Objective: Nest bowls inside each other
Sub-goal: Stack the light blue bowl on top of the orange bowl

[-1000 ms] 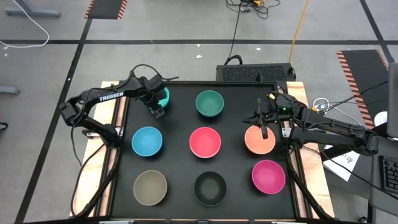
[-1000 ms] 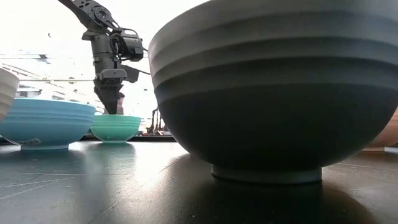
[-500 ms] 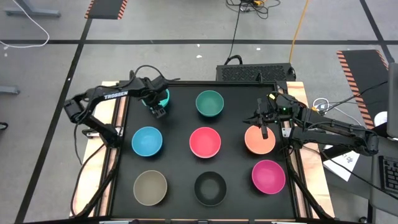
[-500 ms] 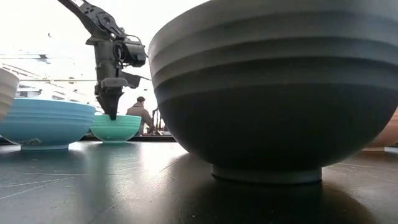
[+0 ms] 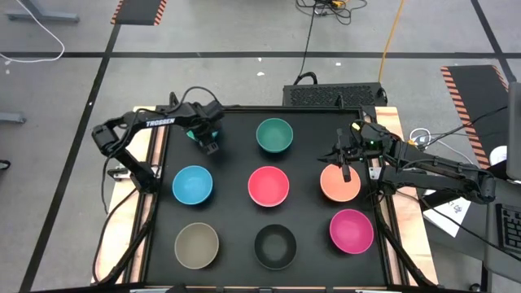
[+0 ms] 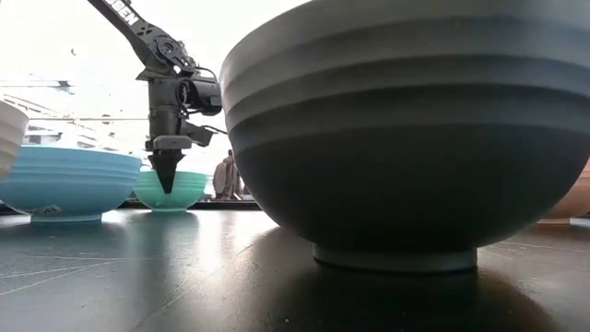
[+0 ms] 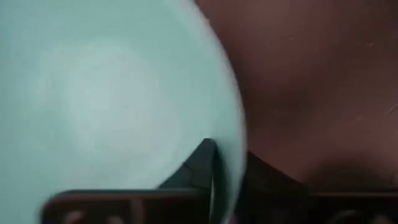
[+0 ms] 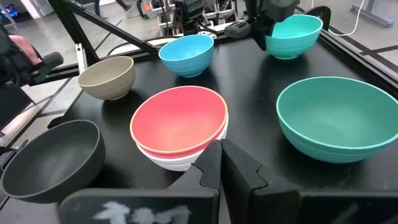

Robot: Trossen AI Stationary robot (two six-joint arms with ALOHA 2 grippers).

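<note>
- So far, only one nesting shows: the red-pink round plastic bowl (image 8: 177,121) sits inside the white round plastic bowl (image 8: 177,162) at the middle of the black table top (image 5: 309,163).
- Every other bowl stands alone and apart from its neighbours:
  - the dark green round plastic bowl (image 5: 274,135) is at far centre;
  - the blue round plastic bowl (image 5: 193,185) is at middle left;
  - the orange round plastic bowl (image 5: 340,185) is at middle right;
  - the tan round plastic bowl (image 5: 196,245), the black round plastic bowl (image 5: 275,246) and the magenta round plastic bowl (image 5: 351,230) run left to right along the near row.
- The turquoise round plastic bowl (image 8: 293,34) is at the far left corner and appears to rest on the table top.
- The left gripper (image 6: 167,187) is at that bowl's rim. Its fingers are pinched narrow, one inside the wall and one outside, so the bowl is gripped but not lifted.
- The right gripper (image 5: 345,171) waits with its fingers together over the far edge of the orange bowl, holding nothing.
- By my reckoning the task is barely begun: seven single bowls must yet go into a stack, and the turquoise one looks to be the step in hand.
</note>
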